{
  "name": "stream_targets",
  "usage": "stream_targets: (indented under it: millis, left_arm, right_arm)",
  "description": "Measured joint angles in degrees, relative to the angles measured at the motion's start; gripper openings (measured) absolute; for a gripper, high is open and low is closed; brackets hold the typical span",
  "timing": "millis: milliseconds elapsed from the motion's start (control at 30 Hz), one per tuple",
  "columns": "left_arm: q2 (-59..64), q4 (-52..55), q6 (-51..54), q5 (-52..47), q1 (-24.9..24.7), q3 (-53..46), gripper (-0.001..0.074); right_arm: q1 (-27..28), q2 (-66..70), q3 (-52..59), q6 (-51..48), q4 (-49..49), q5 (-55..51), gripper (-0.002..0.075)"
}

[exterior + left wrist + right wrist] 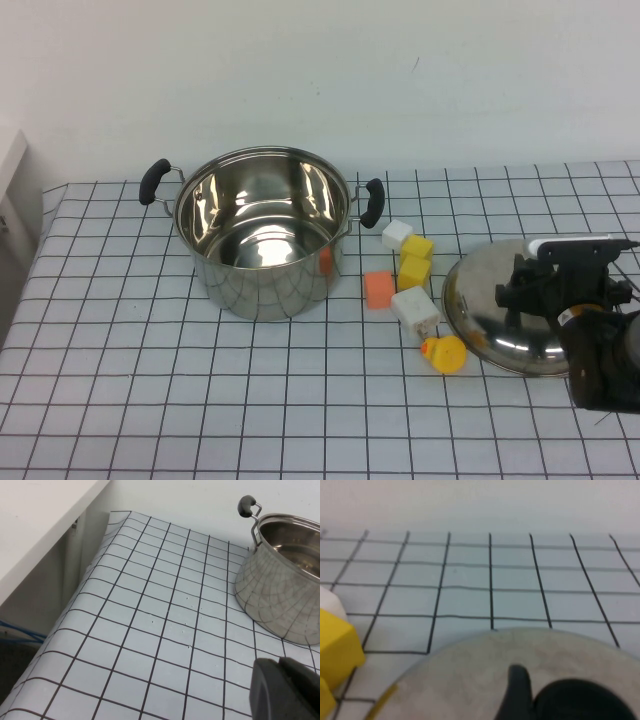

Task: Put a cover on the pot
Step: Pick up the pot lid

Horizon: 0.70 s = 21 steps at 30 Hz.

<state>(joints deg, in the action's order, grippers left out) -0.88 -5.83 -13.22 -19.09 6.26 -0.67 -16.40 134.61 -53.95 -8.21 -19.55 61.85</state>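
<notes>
The pot (262, 230) is a large shiny steel stockpot with two black side handles, standing open and empty left of centre on the checked cloth. It also shows in the left wrist view (280, 585). The domed steel lid (490, 305) lies on the cloth at the right, apart from the pot. My right gripper (540, 288) is over the lid's middle, open at its black knob (580, 700), with one finger (517, 692) against the knob's side. My left gripper (281, 667) is shut and empty, raised over the cloth to the left of the pot.
Toy blocks lie between pot and lid: a white one (397, 235), yellow ones (415, 258), an orange one (378, 289), another white one (414, 308) and a yellow duck (445, 353). A yellow block (335, 650) lies near the lid's rim. The cloth's left edge (55, 630) drops off.
</notes>
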Motion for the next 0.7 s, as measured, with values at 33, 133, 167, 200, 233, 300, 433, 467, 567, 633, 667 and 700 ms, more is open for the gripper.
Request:
stream_targets:
  millis: [33,133,167,200,233,300,433,467,567,633,667,700]
  left_arm:
    - [0.0,0.0,0.0,0.0,0.0,0.0,-0.0003]
    - [0.0,0.0,0.0,0.0,0.0,0.0,-0.0003]
    - [0.0,0.0,0.0,0.0,0.0,0.0,-0.0003]
    - [0.0,0.0,0.0,0.0,0.0,0.0,-0.0003]
    - [0.0,0.0,0.0,0.0,0.0,0.0,-0.0003]
    - [0.0,0.0,0.0,0.0,0.0,0.0,-0.0003]
    - [0.0,0.0,0.0,0.0,0.0,0.0,-0.0003]
    - [0.0,0.0,0.0,0.0,0.0,0.0,-0.0003]
    - [0.0,0.0,0.0,0.0,0.0,0.0,-0.0003]
    - [0.0,0.0,0.0,0.0,0.0,0.0,-0.0003]
    - [0.0,0.0,0.0,0.0,0.0,0.0,-0.0003]
    - [0.0,0.0,0.0,0.0,0.0,0.0,-0.0003]
  right_arm:
    - [0.0,0.6,-0.1,0.0,-0.4,0.0,0.0522]
    - [0.0,1.7,-0.5,0.0,-1.2,0.1,0.0523]
    - [0.0,1.7,-0.6,0.0,-1.2,0.1,0.0522]
    - [0.0,1.8,-0.6,0.1,-1.2,0.1,0.0522]
    - [0.0,1.8,-0.6,0.1,-1.2,0.1,0.0522]
    - [0.0,2.0,-0.7,0.2,-1.2,0.1,0.0514]
    - [0.0,2.2,-0.9,0.2,-1.1,0.1,0.0404]
    - [0.0,1.8,-0.9,0.2,-1.0,-0.4,0.0350]
    - [-0.1,-0.5,-0.7,0.3,-1.4,-5.3,0.0344]
    - [-0.1,-3.4,-0.1,-0.4,-1.6,-9.8,0.0344]
    - [-0.1,-5.6,0.4,-1.6,-1.8,-12.3,0.0344]
    - [-0.1,-8.2,0.8,-3.5,-1.8,-15.1,0.0344]
